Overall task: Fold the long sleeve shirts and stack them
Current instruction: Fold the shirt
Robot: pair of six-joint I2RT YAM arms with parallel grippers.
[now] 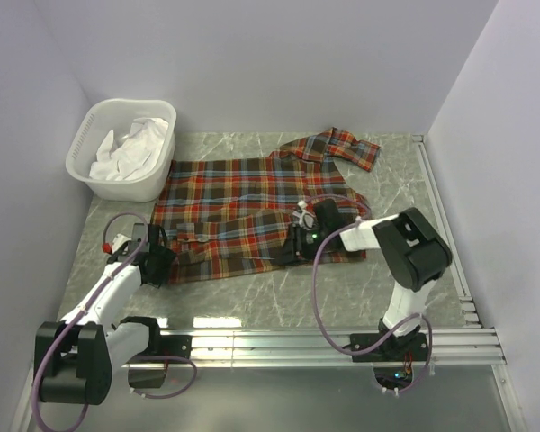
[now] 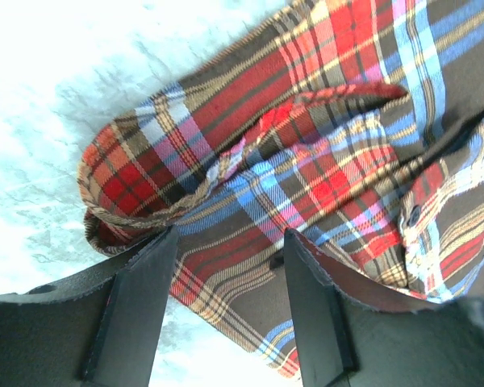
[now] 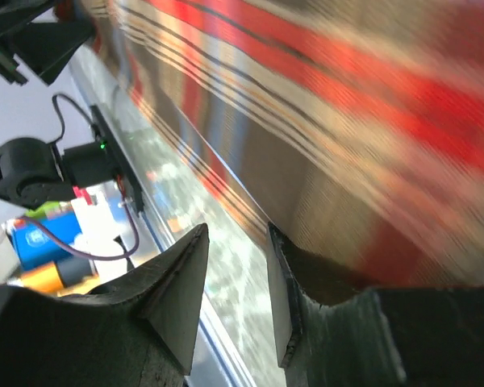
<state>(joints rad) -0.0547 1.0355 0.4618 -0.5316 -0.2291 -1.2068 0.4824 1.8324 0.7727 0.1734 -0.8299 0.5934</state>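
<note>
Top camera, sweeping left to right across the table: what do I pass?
In order: white laundry basket → plaid flannel shirt → right arm's elbow → aluminium side rail.

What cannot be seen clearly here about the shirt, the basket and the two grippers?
- Right wrist view: the plaid shirt is blurred and very close, so which part this is cannot be told.
- Top view: the right gripper fingertips are hidden under its own wrist.
- Top view: the white cloth in the basket is crumpled, its kind unknown. The wall hides what lies below.
- Left wrist view: the picture edges cut off the shirt. Whether the left gripper touches it is unclear.
</note>
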